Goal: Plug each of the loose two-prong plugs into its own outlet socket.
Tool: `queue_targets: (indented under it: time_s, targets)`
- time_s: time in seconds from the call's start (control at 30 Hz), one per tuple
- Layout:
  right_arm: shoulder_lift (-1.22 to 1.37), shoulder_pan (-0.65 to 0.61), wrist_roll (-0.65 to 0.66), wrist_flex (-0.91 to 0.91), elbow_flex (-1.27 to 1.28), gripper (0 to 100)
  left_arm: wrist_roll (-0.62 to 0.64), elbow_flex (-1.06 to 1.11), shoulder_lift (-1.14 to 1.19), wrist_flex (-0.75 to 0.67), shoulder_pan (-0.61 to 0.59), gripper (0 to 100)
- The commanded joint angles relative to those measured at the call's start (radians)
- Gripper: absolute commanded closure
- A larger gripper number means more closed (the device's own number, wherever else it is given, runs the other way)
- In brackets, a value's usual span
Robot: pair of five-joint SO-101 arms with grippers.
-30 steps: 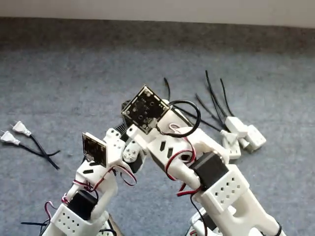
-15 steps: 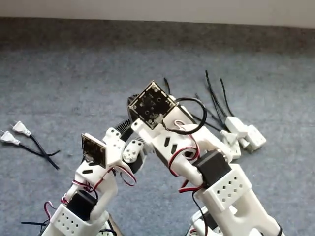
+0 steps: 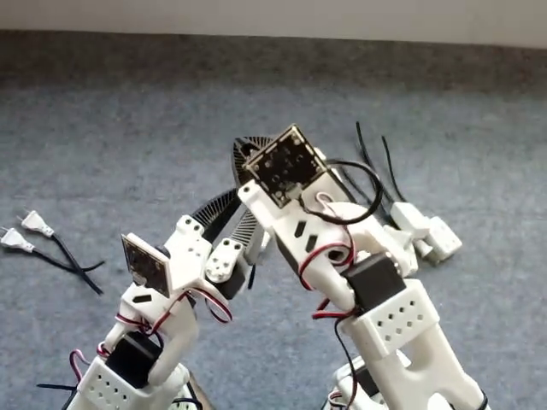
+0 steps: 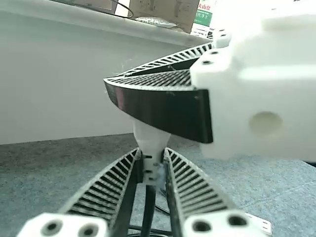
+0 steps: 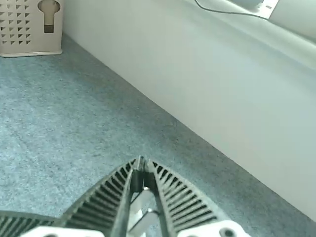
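Observation:
A white two-prong plug (image 4: 149, 143) with a black cord hanging below it sits pinched between the ribbed fingers of my left gripper (image 4: 152, 165). My right gripper (image 4: 163, 94) comes in from above and meets the top of the same plug. In the right wrist view its fingers (image 5: 142, 165) are shut with a white piece (image 5: 140, 207) between them. From above, the left gripper (image 3: 248, 209) and right gripper (image 3: 246, 162) meet over the carpet's middle. Two loose white plugs (image 3: 34, 224) (image 3: 13, 239) lie at the far left. White outlet sockets (image 3: 423, 231) lie at the right.
Black cords (image 3: 372, 166) trail from the sockets toward the back. The loose plugs' cords (image 3: 77, 266) run across the grey carpet. A beige perforated basket (image 5: 29, 24) stands by a white wall (image 5: 207, 79) off the work area.
The right arm has swung toward the back right. The left arm has tilted back, and its ribbed fingers have come out from under the right arm.

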Motion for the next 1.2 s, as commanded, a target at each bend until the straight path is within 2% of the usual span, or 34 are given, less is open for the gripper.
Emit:
queue_targets:
  time_s: [0.0, 0.33, 0.9, 1.17]
  targets:
    - [0.084, 0.068, 0.011, -0.027, -0.002, 99.1, -0.008, -0.108, -0.018, -0.032, 0.002, 100]
    - [0.113, 0.082, 0.012, -0.045, -0.002, 99.1, -0.002, -0.15, -0.018, -0.034, -0.153, 100]
    - [0.087, 0.084, 0.003, -0.042, -0.024, 99.1, -0.002, -0.096, -0.016, -0.034, -0.153, 100]
    - [-0.147, 0.084, 0.003, 0.016, -0.044, 99.1, -0.002, -0.041, -0.016, -0.031, -0.154, 100]
